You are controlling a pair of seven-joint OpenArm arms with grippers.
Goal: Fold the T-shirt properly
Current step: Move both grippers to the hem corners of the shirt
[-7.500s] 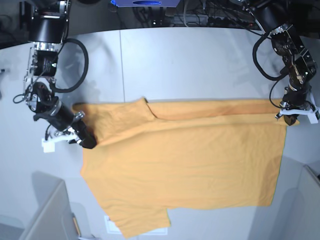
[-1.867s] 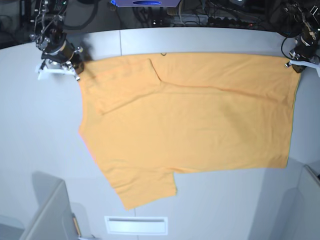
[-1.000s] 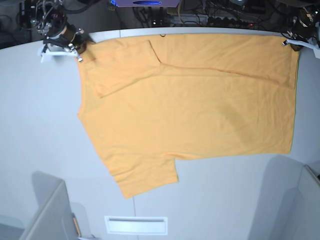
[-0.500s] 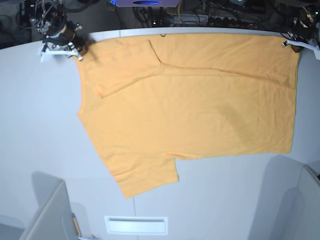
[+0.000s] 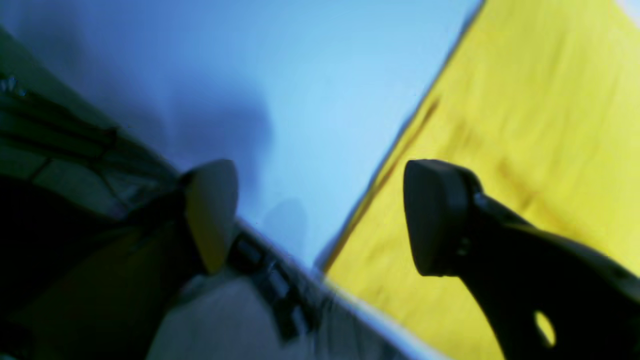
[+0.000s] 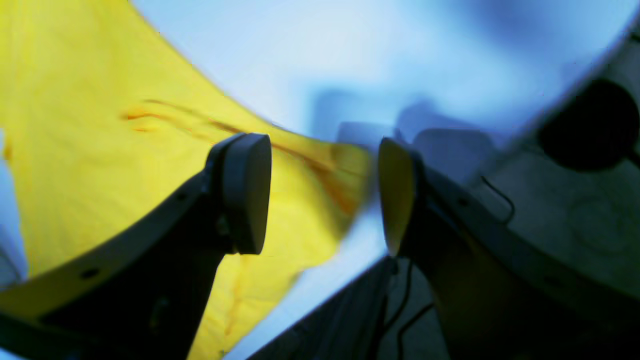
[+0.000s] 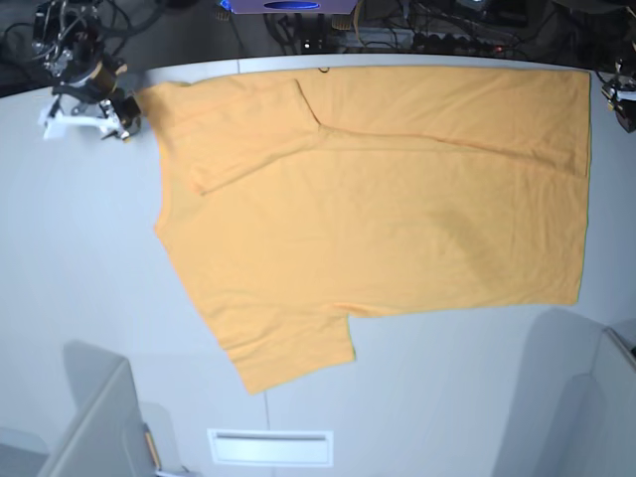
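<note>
Robotics lab — grey table (image 7: 417,397), cable tangle (image 7: 397,35) behind.

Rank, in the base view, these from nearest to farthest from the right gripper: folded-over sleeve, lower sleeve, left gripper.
From the right gripper, at the view's top left:
1. Folded-over sleeve, just beside it on the T-shirt's top left.
2. Lower sleeve, at the bottom, toward the view's near edge.
3. Left gripper, across the shirt at the top right edge.
</note>
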